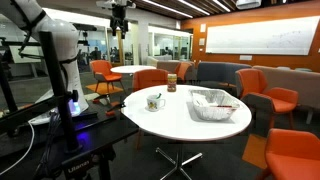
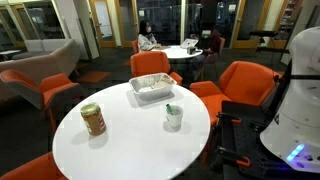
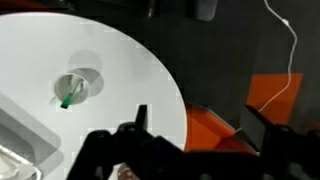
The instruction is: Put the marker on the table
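A green marker [image 3: 68,99] stands in a white cup [image 3: 78,88] on the large white round table [image 3: 120,60]. The cup also shows in both exterior views [image 1: 153,100] [image 2: 174,118], with the marker's green tip [image 2: 170,108] sticking out. My gripper [image 3: 200,120] is open and empty. It hangs high above the table's edge, off to the side of the cup and well apart from it. In an exterior view the gripper [image 1: 120,15] is near the top of the picture, above the robot's side of the table [image 1: 190,120].
A silver foil tray [image 1: 213,104] [image 2: 152,89] and a brown jar [image 1: 171,82] [image 2: 93,119] stand on the table. Orange chairs [image 2: 245,82] ring it, and one [image 3: 215,125] lies under the gripper. The robot's white base [image 2: 300,100] stands by the table's edge.
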You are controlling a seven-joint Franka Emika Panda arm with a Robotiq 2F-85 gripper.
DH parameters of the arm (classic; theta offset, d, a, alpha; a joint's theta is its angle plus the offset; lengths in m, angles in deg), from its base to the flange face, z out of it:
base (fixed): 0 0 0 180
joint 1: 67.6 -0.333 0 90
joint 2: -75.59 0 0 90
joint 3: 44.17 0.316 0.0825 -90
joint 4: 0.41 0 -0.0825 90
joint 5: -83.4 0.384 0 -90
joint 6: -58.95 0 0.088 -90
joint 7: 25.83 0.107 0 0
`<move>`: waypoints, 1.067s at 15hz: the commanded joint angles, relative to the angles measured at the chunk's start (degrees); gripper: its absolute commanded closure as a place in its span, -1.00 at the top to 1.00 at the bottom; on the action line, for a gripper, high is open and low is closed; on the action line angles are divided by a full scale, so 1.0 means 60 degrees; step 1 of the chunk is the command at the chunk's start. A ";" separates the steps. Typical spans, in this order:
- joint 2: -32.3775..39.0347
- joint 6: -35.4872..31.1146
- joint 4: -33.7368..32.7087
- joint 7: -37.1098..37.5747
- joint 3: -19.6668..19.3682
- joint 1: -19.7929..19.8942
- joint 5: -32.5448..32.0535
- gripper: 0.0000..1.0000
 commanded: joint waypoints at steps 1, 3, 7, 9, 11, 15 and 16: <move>0.0014 0.0055 -0.0029 -0.0116 0.0160 0.0209 0.0115 1.00; 0.0014 0.0055 -0.0029 -0.0116 0.0160 0.0209 0.0115 1.00; 0.0014 0.0055 -0.0029 -0.0116 0.0160 0.0209 0.0115 1.00; 0.0192 -0.1159 0.0260 0.0271 0.0342 0.0587 -0.0079 1.00; 0.0564 -0.2454 0.0542 0.0446 0.0303 0.0993 -0.0253 1.00; 0.1811 -0.5678 0.1254 0.0832 0.0275 0.1853 -0.0737 1.00; 0.2250 -0.6417 0.1368 0.0930 0.0340 0.2135 -0.1060 1.00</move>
